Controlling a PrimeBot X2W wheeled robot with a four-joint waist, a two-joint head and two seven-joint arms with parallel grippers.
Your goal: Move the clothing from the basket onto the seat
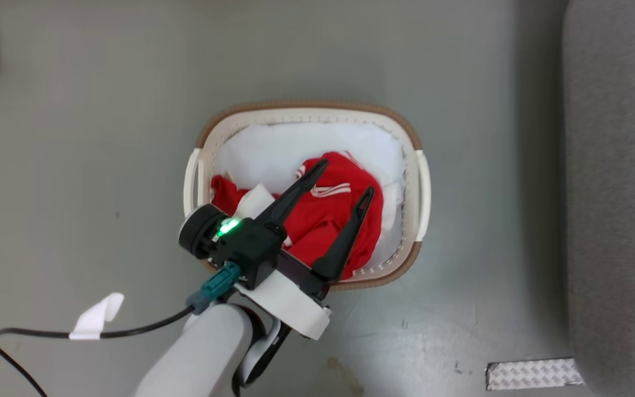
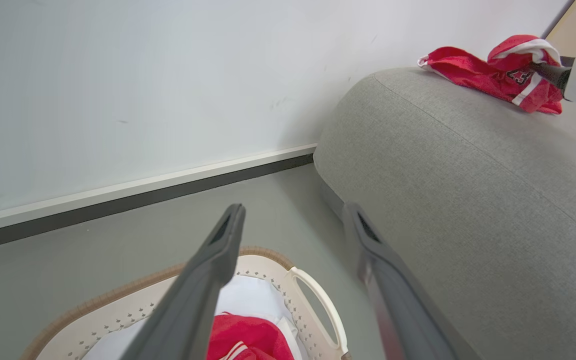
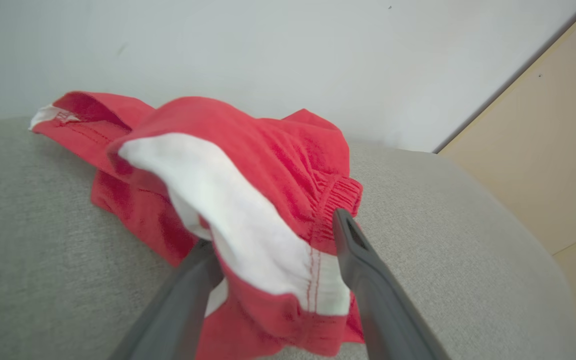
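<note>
In the head view the left gripper (image 1: 346, 176) is hovering, fingers spread and empty, over the red clothing (image 1: 323, 220) lying in the basket (image 1: 306, 106). In the left wrist view another red garment (image 2: 473, 70) is lying on the seat (image 2: 468, 190) just beside the basket. In the right wrist view the right gripper (image 3: 274, 230) is straddling that garment; it is open and not gripping.

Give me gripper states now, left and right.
Left gripper: open, empty, over the basket.
Right gripper: open, jaws astride red garment on the seat.
</note>
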